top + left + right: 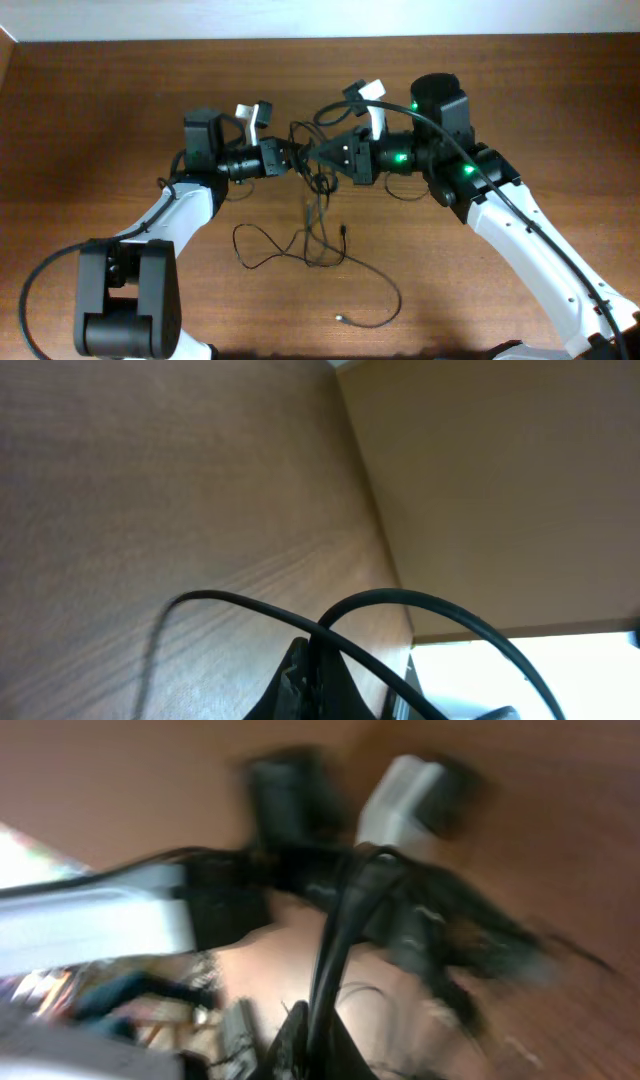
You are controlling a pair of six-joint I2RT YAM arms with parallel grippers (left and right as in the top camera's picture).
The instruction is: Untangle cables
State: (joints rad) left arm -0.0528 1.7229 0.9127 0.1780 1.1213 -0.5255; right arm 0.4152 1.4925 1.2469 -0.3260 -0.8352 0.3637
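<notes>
The cables (318, 235) are thin black cords; a tangled part hangs between the two grippers at the table's middle, and loose strands trail down onto the wood, ending in small plugs (341, 320). My left gripper (293, 157) is shut on a strand of the cables, which arcs across the left wrist view (400, 600). My right gripper (318, 152) faces it from higher up, shut on a bunch of strands (335, 945). The right wrist view is blurred by motion.
Wooden table (100, 120) under both arms. A pale wall edge (300, 15) runs along the back. The arms' thicker black cables (450, 140) loop over both arms.
</notes>
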